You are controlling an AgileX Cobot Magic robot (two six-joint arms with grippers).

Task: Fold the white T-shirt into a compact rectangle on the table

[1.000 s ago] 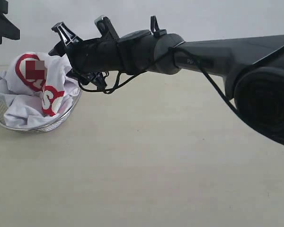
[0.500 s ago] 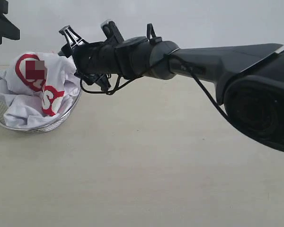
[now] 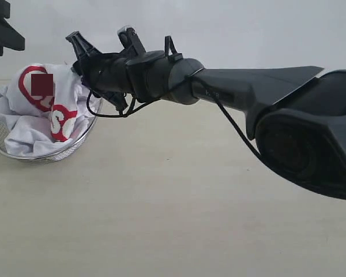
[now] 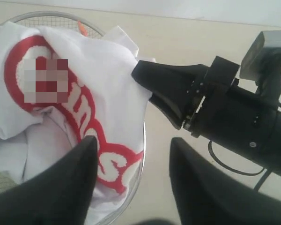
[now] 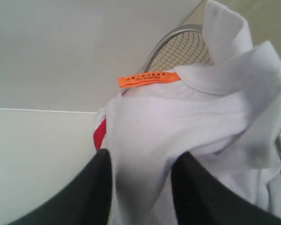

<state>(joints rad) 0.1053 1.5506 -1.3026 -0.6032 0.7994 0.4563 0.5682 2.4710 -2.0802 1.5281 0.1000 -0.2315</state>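
The white shirt (image 3: 26, 127) is seen crumpled in a round wire basket (image 3: 46, 157), with its red lettering turned upward. The basket is set on the pale counter (image 3: 173, 219), at the left of the exterior view. The right hand (image 5: 143, 159) is held at the shirt's upper edge, near the orange neck tag (image 5: 149, 78). White cloth is bunched between its fingers, but whether it is pinched cannot be told. The left hand (image 4: 133, 140) is held over the basket's rim with its fingers spread and nothing gripped.
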